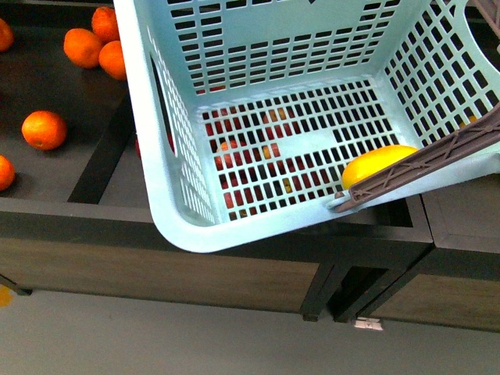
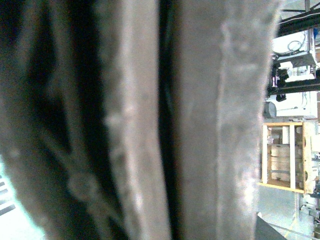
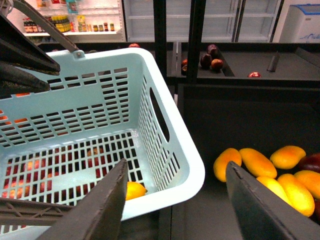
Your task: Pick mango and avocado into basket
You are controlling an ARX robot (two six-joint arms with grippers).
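The fingers (image 3: pixel 102 207) of the right gripper (image 3: pixel 176 166) are standing wide apart with nothing between them, hanging over a corner of the basket (image 1: pixel 168 226). Inside it, one mango (image 1: pixel 379 162) is lying on the slotted floor in the corner by the brown handle (image 1: pixel 441 156), while other mangoes (image 3: pixel 272 172) are sitting heaped on the dark shelf beside the basket. The left wrist view is showing mostly blurred grey surfaces, so the left gripper's grip cannot be told.
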